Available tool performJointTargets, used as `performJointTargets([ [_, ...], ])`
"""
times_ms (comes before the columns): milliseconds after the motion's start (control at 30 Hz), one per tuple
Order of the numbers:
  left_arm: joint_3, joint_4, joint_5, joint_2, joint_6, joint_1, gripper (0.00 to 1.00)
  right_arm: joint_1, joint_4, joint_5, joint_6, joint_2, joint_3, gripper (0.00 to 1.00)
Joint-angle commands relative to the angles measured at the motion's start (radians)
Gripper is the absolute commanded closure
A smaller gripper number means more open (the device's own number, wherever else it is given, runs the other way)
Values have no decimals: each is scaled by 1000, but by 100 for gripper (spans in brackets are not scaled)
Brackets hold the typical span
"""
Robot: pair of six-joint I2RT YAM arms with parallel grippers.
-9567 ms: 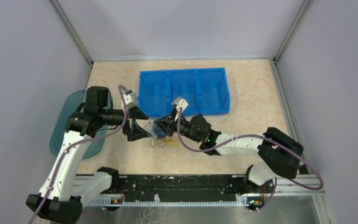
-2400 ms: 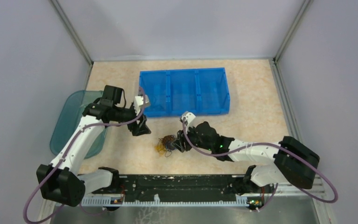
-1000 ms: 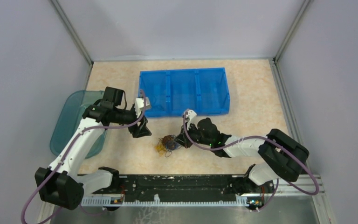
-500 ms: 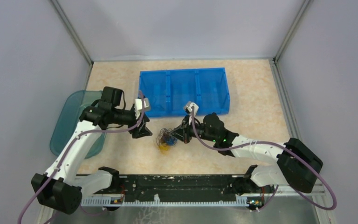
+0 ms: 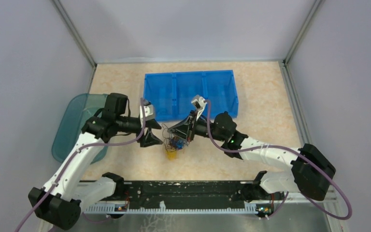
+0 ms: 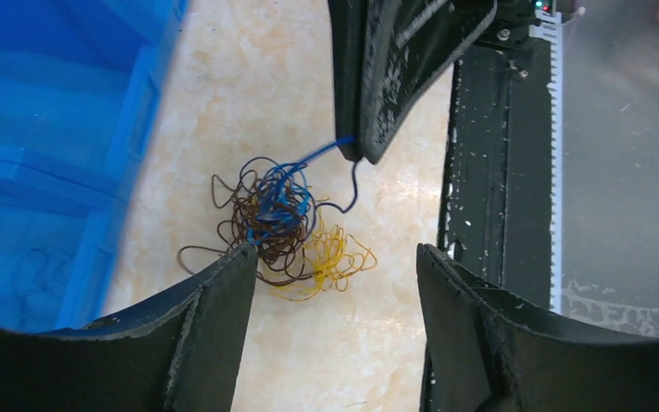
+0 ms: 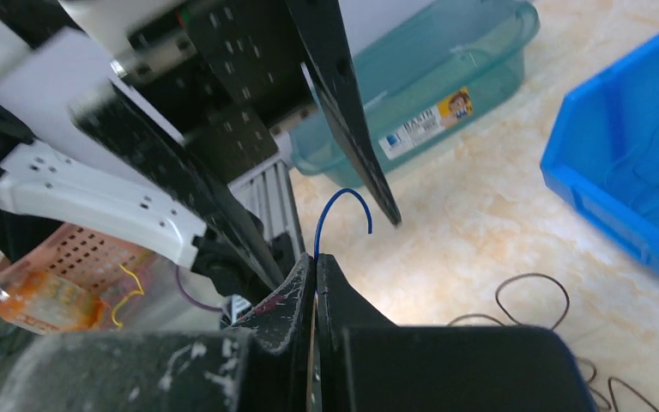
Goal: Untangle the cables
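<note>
— While my right gripper is clamped on the free end of the blue cable, where should the left one go?

— Your left gripper hangs spread wide and empty over the tangle, which lies on the table just in front of the blue bin. I'd bring it down on the brown cable, pin the knot, and only then draw the blue strand away slowly.

— Agreed. If I lift without an anchor, I judge the whole clump comes along. The yellow cable sits loose on the side toward my bases, so I leave it alone for now.

— And the containers?

— The bin has three compartments. Through my left wrist camera I make out faint thin loops in the compartment nearest that camera, though I cannot tell their colour. The teal tub at the left table edge shows a label on its side, and I cannot see anything inside it.
</note>
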Motion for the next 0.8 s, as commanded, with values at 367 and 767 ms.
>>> performJointTargets([
  [367,-240,505,60,-229,-463,-36,36,115,211,160,63,34,185,100],
  [767,-240,476,93,-230,-481,-37,99,129,245,193,61,39,168,100],
])
